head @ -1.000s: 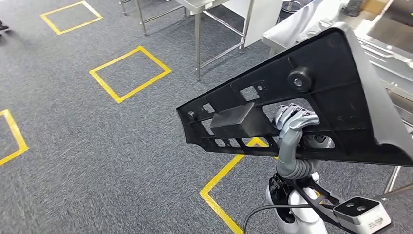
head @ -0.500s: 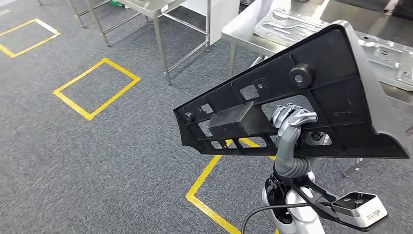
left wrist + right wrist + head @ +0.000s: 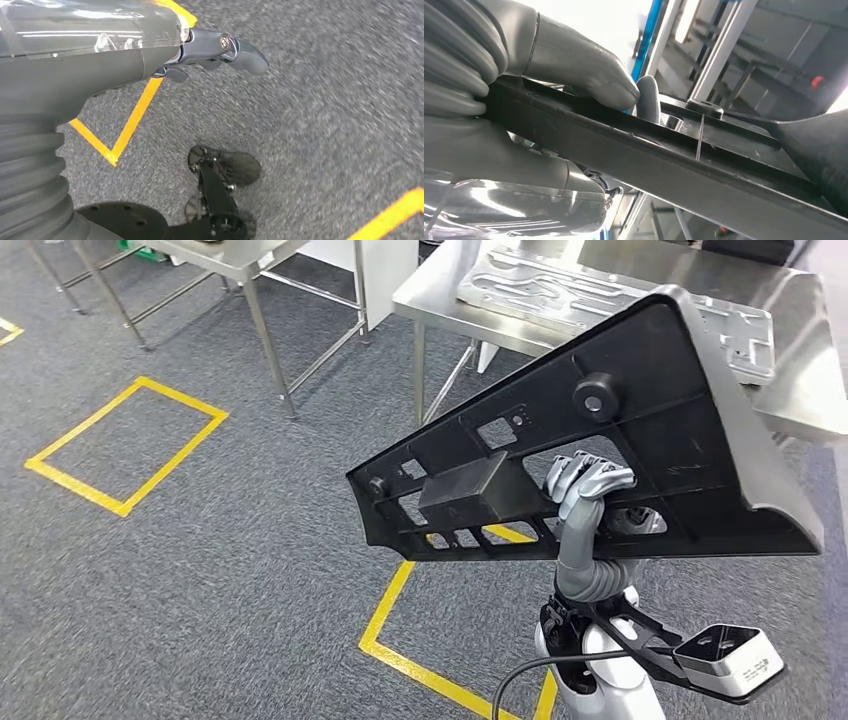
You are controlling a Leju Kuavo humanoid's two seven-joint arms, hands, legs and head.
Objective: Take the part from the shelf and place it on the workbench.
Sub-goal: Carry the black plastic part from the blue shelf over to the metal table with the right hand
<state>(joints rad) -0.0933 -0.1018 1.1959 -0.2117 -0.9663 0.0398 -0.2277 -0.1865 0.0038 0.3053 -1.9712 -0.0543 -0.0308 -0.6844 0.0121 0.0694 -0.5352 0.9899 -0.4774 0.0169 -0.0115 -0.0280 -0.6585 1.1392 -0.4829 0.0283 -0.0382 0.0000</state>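
Even, bright overhead light; carpet (image 3: pixel 325 100) motion-blurred at the left wrist, white glare behind the right.

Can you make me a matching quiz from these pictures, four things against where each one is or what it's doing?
Things:
1. black plastic part
2. right hand
3. ribbed metal panel
4. left hand

States:
A. lying on the steel workbench
B. hanging over the carpet, holding nothing
C. held up in the air
D. gripping a bar of the part

Pairs: 1-C, 2-D, 3-A, 4-B
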